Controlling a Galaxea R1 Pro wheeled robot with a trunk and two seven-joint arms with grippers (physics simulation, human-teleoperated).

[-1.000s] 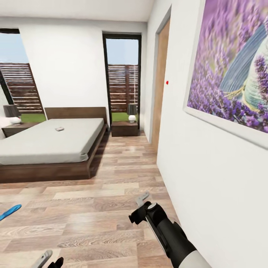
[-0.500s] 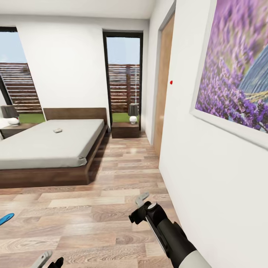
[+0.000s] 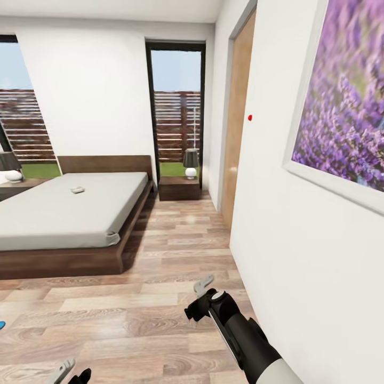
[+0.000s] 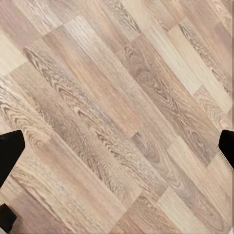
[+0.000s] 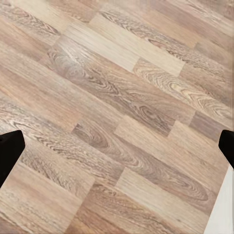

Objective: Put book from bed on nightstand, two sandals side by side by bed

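Note:
The bed (image 3: 58,216), with its pale mattress and dark wooden frame, stands across the room at the left. Near its headboard lies the book (image 3: 78,189), small and far off. One dark nightstand (image 3: 180,188) sits right of the bed under a lamp, and another nightstand (image 3: 16,186) is at the left edge. A sliver of a blue sandal (image 3: 1,324) shows at the left border on the floor. My right gripper (image 3: 202,288) hangs low over the floorboards. My left gripper (image 3: 68,372) is at the bottom edge. Both wrist views show the left gripper (image 4: 117,151) and right gripper (image 5: 117,146) open and empty.
A white wall (image 3: 298,256) with a purple lavender picture (image 3: 346,106) runs close along my right side. A wooden door (image 3: 237,117) is set in it further on. Wood floor (image 3: 160,266) stretches between the bed's side and this wall. Tall windows (image 3: 176,106) stand behind the nightstands.
The whole view has shifted as the camera moved forward along the wall. The blue sandal has slid almost out at the left edge. Both arms keep their pose.

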